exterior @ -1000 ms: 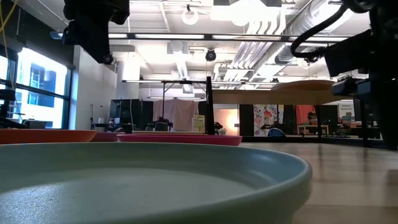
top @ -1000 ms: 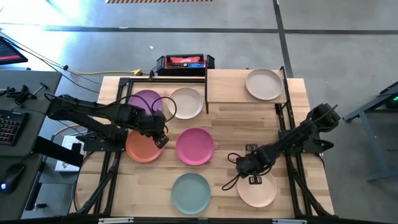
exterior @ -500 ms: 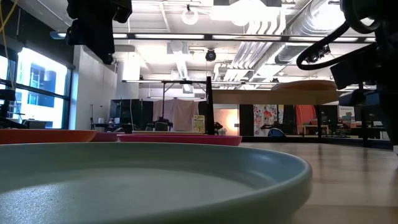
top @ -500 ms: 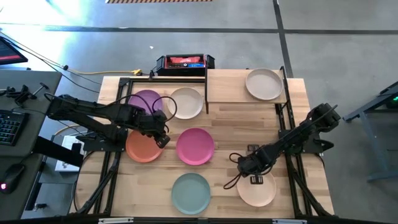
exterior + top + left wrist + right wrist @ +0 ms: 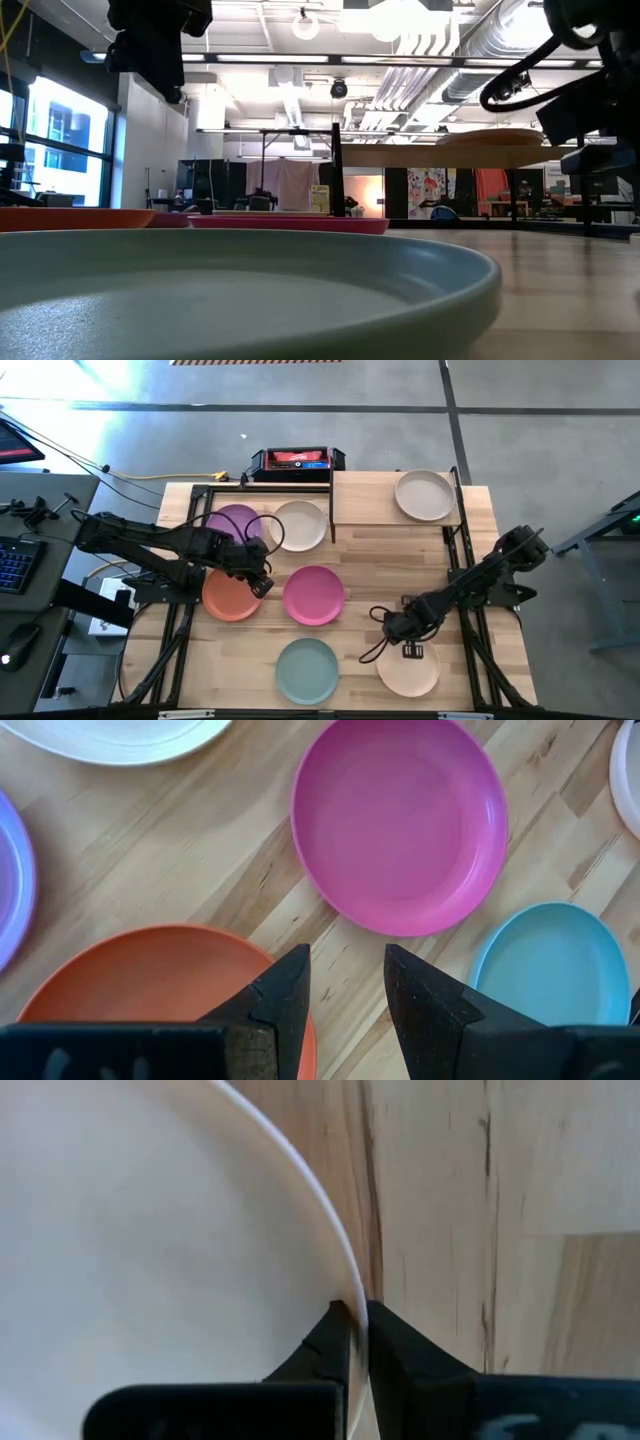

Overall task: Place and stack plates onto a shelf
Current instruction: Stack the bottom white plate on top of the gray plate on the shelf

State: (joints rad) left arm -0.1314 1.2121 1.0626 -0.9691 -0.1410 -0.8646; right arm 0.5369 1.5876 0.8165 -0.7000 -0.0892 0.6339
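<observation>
A peach plate (image 5: 408, 670) lies near the table's front right, and my right gripper (image 5: 402, 632) is shut on its far rim. My left gripper (image 5: 346, 992) hangs open above the gap between the orange plate (image 5: 230, 600) and the pink plate (image 5: 314, 595), touching nothing. The purple plate (image 5: 232, 522) and cream-white plate (image 5: 300, 525) lie at the far left, and the pale teal plate (image 5: 307, 670) at the front. A grey-beige plate (image 5: 424, 495) rests flat on the shelf (image 5: 365, 495) at the far right. My right gripper pinches the peach plate's rim (image 5: 345, 1285) on its far side, one finger (image 5: 325, 1342) inside the plate and the other (image 5: 400, 1348) outside it. The fingers point down from above. The plate looks flat on the table in the high view.
A red-and-black box (image 5: 297, 461) stands beyond the table's far edge. Black metal frame bars run along the table's left and right sides. Bare wood shows between the pink plate and the right arm (image 5: 480, 585).
My right gripper has turned a little at the wrist over the peach plate's far rim. The plate has slid slightly toward the table's near left. My left arm has kept still.
</observation>
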